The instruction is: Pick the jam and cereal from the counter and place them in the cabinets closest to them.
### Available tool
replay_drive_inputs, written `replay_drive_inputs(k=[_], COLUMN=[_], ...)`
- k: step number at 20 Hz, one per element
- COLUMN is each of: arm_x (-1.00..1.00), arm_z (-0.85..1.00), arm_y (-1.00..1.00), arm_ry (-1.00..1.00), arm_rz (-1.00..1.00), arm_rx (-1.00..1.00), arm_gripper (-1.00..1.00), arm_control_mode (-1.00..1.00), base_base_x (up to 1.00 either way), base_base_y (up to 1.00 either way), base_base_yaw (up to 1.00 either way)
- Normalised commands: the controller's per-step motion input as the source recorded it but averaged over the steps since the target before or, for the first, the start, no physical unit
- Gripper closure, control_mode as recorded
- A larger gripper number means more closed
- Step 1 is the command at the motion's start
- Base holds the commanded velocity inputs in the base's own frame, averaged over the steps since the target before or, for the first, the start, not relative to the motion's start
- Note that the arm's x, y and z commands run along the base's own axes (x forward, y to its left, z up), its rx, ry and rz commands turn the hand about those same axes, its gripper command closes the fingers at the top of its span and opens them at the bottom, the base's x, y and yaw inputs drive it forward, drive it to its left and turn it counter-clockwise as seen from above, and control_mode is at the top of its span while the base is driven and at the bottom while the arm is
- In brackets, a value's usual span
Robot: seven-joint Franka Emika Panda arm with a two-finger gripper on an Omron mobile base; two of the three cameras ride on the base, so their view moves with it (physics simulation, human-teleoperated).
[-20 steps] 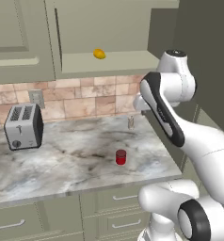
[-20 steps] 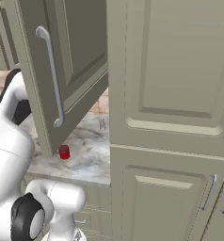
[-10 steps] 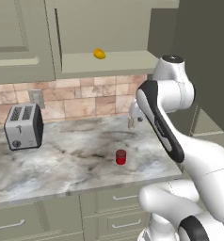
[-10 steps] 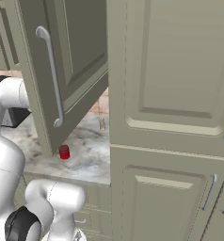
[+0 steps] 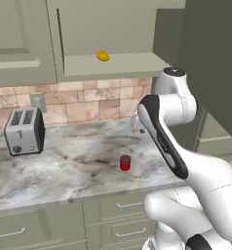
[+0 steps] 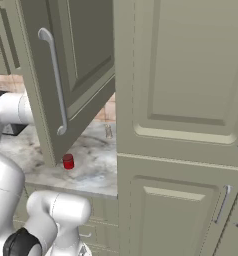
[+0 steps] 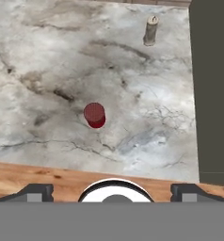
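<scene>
Bent sharply at the elbow, forearm folded down from a raised joint near the open cabinets (image 5: 113, 63). Looking down on the counter (image 7: 48, 61); gripper (image 7: 111, 192) spread wide, holding nothing. Jam (image 7: 94, 115) upright on the marble below, apart from the fingertips (image 7: 38, 192).

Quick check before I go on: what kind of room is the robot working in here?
A home kitchen, rendered: a marble-look counter with a toaster against a tiled backsplash, grey-green wall cabinets above and drawers below. A red jam jar stands on the counter.
</scene>
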Motion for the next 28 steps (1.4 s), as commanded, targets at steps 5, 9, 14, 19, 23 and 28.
replay_drive_inputs(k=[5,9,14,19,23,28], arm_x=[0.18,0.20,0.17,0.13,0.11,0.11], arm_z=[-0.25,-0.25,-0.28,-0.31,-0.37,-0.40], arm_y=[0.11,0.13,0.10,0.07,0.04,0.03], arm_ry=[0.00,0.00,0.00,0.00,0.00,0.00], arm_rz=[0.00,0.00,0.00,0.00,0.00,0.00], arm_rx=[-0.02,-0.02,-0.01,-0.02,-0.03,-0.02], arm_gripper=[-1.00,-1.00,-1.00,-1.00,-1.00,-1.00], arm_control_mode=[-1.00,-1.00,-1.00,-1.00,-1.00,-1.00], base_base_x=[0.00,0.00,0.00,0.00,0.00,0.00], base_base_y=[0.00,0.00,0.00,0.00,0.00,0.00], base_base_yaw=[0.00,0.00,0.00,0.00,0.00,0.00])
